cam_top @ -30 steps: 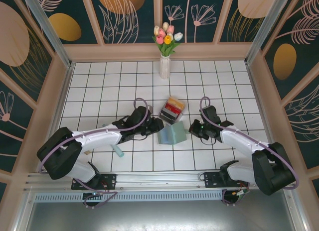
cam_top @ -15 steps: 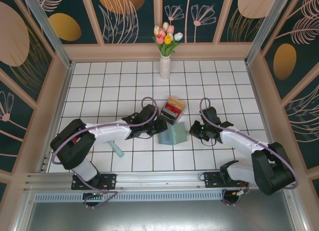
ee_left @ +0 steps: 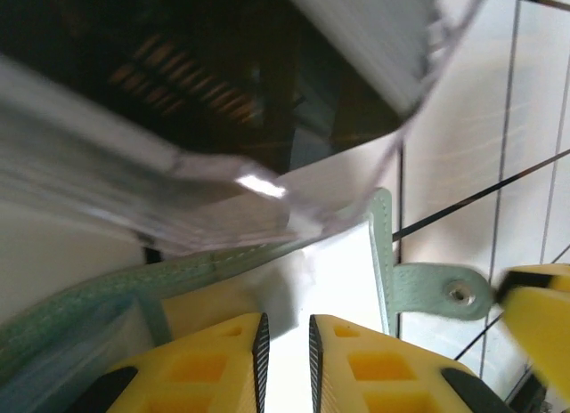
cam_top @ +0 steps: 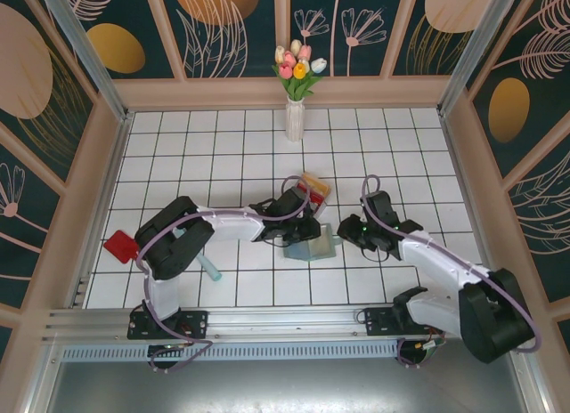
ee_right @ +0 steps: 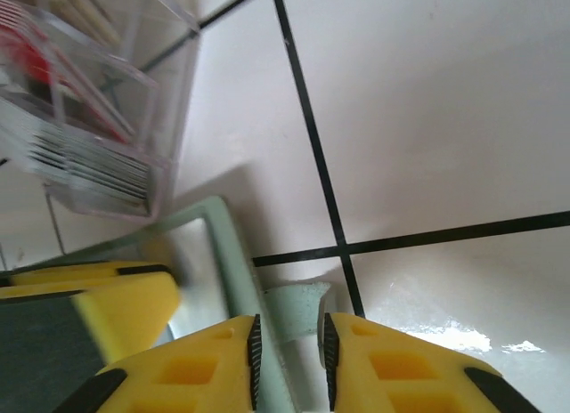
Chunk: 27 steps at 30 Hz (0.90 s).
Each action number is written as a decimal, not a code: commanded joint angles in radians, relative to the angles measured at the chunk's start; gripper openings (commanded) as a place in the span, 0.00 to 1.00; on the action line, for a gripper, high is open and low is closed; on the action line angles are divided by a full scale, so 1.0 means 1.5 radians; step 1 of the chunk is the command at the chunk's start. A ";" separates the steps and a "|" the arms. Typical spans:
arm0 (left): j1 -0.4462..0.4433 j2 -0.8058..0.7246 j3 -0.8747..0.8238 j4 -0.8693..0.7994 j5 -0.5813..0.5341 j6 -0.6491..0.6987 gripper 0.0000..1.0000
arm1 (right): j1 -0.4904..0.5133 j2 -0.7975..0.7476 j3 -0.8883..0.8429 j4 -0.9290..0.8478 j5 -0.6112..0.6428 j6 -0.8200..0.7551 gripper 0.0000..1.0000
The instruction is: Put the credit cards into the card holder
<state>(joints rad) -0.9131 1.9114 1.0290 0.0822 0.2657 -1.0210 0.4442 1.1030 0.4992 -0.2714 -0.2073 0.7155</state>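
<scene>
Bright, even light washes the white table; glare spots its tiles, wrist close-ups blur nearby.

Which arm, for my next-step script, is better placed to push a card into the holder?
Left, likely: the left gripper is on a pale card over the open card holder; the right gripper only straddles its tab.

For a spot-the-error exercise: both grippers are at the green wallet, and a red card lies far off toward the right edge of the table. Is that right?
One error: the red card lies toward the left edge of the table, as the top external view shows. The left gripper and the right gripper are indeed at the green wallet.
</scene>
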 commanded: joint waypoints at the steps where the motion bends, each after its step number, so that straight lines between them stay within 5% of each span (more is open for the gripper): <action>1: -0.003 -0.009 -0.047 0.001 -0.004 0.003 0.24 | -0.006 -0.051 0.024 -0.013 0.001 -0.002 0.28; 7: -0.003 -0.027 -0.077 0.022 -0.008 0.004 0.26 | 0.011 -0.022 -0.001 0.121 -0.163 0.040 0.12; 23: -0.002 -0.041 -0.084 0.034 -0.018 0.004 0.26 | 0.086 0.201 0.025 0.147 -0.124 0.038 0.05; 27: -0.003 -0.076 -0.090 0.022 -0.044 0.001 0.27 | 0.086 0.226 0.031 0.073 -0.034 0.032 0.04</action>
<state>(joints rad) -0.9131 1.8469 0.9157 0.1715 0.2462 -1.0214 0.5648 1.4231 0.5430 -0.0898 -0.3504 0.7677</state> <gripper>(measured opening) 0.267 0.053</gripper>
